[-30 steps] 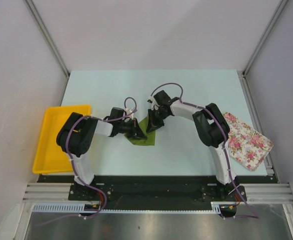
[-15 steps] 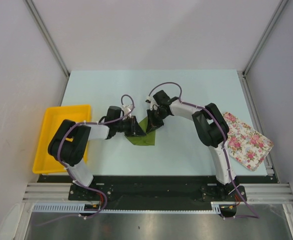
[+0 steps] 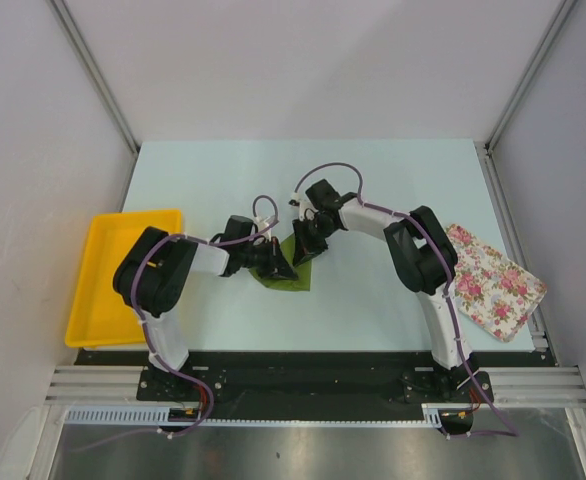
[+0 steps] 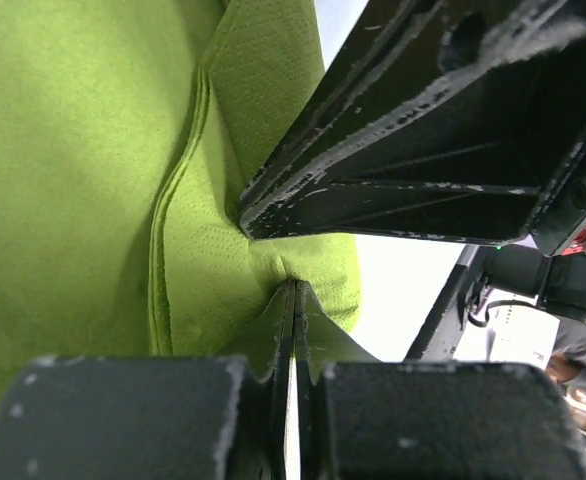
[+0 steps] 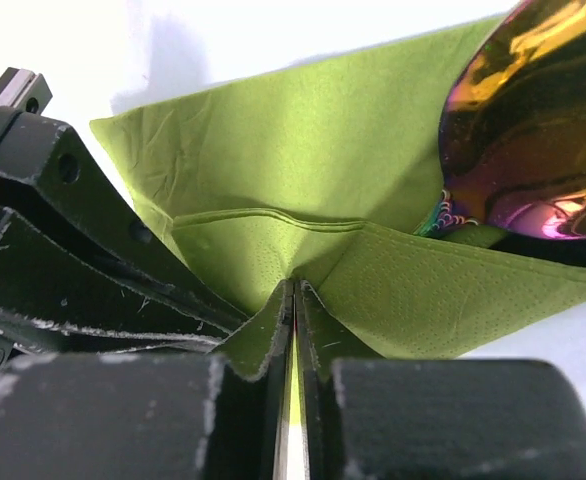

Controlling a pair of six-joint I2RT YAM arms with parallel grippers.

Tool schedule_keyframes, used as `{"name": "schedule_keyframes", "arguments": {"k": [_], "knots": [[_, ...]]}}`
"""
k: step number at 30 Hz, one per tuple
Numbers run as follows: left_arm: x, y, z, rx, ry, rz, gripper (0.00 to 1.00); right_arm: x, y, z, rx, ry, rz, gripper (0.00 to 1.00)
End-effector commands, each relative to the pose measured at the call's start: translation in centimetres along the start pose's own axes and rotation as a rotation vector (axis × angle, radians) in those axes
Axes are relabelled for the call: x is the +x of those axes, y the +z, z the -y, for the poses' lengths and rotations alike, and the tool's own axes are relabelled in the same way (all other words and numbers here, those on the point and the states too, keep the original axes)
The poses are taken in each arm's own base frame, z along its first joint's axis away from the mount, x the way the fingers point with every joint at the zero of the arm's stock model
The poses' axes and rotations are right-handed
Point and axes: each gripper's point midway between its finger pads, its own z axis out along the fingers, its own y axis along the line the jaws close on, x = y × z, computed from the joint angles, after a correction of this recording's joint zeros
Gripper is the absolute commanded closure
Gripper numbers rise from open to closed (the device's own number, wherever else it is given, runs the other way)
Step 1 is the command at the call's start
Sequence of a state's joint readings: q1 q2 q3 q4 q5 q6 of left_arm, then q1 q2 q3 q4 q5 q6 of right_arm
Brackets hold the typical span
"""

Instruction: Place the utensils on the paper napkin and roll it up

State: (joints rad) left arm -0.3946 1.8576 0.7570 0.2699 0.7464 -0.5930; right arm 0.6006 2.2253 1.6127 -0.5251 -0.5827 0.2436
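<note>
The olive-green paper napkin (image 3: 291, 275) lies mid-table, partly folded over. My left gripper (image 3: 279, 263) meets it from the left and my right gripper (image 3: 307, 246) from the far right, fingertips almost touching. In the left wrist view the left gripper (image 4: 295, 286) is shut, pinching a puckered fold of the paper napkin (image 4: 93, 180). The right gripper (image 5: 295, 284) is shut on a folded edge of the paper napkin (image 5: 303, 170). Of the utensils, only a shiny gold-purple spoon head (image 5: 533, 130) shows, tucked under the fold; the others are hidden.
A yellow tray (image 3: 108, 295) sits at the table's left edge, beside the left arm. A white cloth with pink flowers (image 3: 495, 282) lies at the right edge. The pale table (image 3: 393, 180) stretches behind the grippers, with grey walls on three sides.
The left arm swung its elbow out to the left and came back, its gripper shifting slightly along the napkin's edge. The right arm and the napkin have hardly moved.
</note>
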Motion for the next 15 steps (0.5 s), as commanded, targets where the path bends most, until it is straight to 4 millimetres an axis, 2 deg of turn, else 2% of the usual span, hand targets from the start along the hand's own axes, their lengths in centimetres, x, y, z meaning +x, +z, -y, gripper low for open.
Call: {"name": "schedule_keyframes", "arguments": {"k": [1, 4, 7, 15], "knots": [[2.1, 0.6, -5.0, -0.181, -0.075, -0.023, 1.00, -0.4, -2.0, -0.1, 0.065, -0.011, 0.003, 0.90], [2.3, 0.4, -5.2, -0.186, -0.088, -0.021, 1.00, -0.8, -2.9, -0.7, 0.070, 0.000, 0.024, 0.88], [2.0, 0.2, -5.1, -0.182, -0.081, -0.009, 1.00, -0.5, -2.9, -0.9, 0.079, -0.002, 0.020, 0.88], [1.3, 0.1, -4.1, -0.152, -0.053, 0.008, 0.98, 2.4, 0.4, 1.6, 0.137, 0.006, -0.063, 0.91]]}}
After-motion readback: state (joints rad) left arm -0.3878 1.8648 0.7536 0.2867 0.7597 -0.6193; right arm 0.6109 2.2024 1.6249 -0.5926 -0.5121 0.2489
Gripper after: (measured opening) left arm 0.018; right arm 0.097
